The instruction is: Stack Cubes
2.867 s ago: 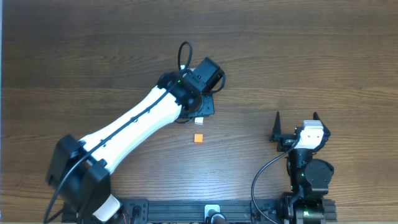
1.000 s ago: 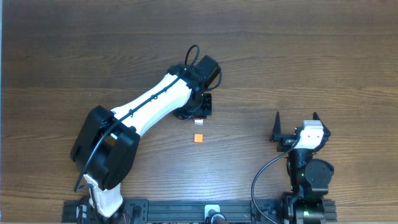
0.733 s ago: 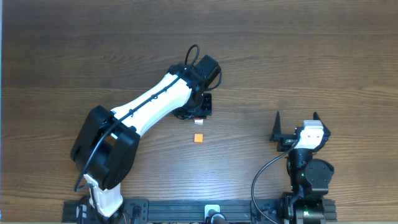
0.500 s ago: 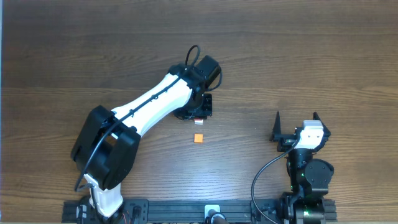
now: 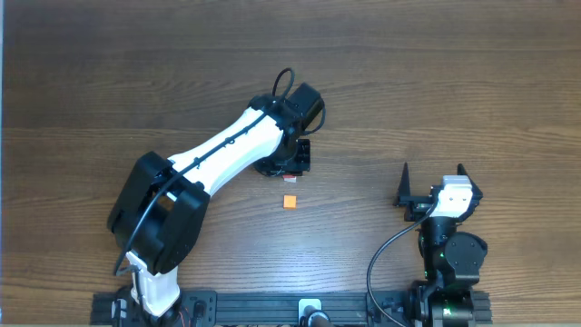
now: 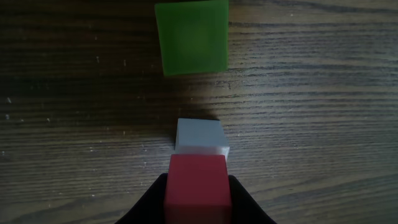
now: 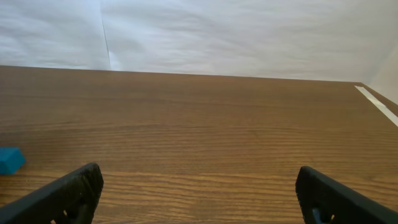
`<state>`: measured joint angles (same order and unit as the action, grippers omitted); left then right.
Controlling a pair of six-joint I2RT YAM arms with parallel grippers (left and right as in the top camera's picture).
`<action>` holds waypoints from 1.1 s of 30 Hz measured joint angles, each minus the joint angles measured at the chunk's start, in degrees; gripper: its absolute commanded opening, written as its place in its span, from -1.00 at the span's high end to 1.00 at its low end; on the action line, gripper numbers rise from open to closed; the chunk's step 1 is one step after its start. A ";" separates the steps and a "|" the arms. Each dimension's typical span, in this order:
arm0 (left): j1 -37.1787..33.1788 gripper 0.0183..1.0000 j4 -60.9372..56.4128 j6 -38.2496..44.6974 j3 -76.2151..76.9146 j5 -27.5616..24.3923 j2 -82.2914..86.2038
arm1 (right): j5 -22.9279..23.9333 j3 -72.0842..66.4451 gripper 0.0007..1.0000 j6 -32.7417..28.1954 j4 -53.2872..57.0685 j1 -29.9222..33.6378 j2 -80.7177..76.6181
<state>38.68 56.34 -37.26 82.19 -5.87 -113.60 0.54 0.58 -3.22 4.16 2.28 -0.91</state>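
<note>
Near field, left wrist view: my left gripper [image 6: 198, 188] is clamped on the red cube [image 6: 198, 180], one finger on each side face. Just beyond it a grey cube [image 6: 200, 137] sits on the table [image 6: 311, 93]. The red cube covers the grey one's near edge, but I cannot tell whether the two touch or the red one hangs above.

Risk 1: the red cube looks offset towards the gripper rather than centred on the grey one. Letting go here could land it on an edge, so that it tips off.

Risk 2: a descent at this offset could press a red corner on the grey cube and skid it across the smooth wood.

Risk 3: the fingers reach below the red cube's sides, so opening or lifting away carelessly could drag the top cube sideways.

Middle field: a green cube [image 6: 191, 36] lies farther along the same line, apart from the grey one. A shoved grey cube could slide towards it.

Far field, top view: an orange cube [image 5: 290, 202] rests near the left gripper, on the base side. The right gripper [image 5: 432, 180] stands spread wide with nothing in it, well apart. Its wrist view shows a blue cube [image 7: 9, 160] at the frame edge.
</note>
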 measured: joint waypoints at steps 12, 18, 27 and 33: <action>0.00 0.95 -0.22 0.00 0.00 0.02 0.00 | 0.00 0.00 -0.99 -0.02 0.00 0.00 0.00; 0.00 0.95 -0.22 0.00 0.00 0.02 0.00 | 0.00 0.00 -0.99 0.02 0.00 0.00 0.00; 0.00 0.96 -0.20 0.00 0.00 0.04 0.00 | 0.02 0.00 -0.99 0.00 0.00 0.00 0.00; 0.81 0.96 -0.17 0.00 0.00 0.72 0.00 | 0.02 0.00 -0.98 0.02 0.00 0.00 0.00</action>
<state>39.48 56.16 -37.26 82.19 -5.15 -113.60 0.56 0.58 -3.20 4.16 2.28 -0.91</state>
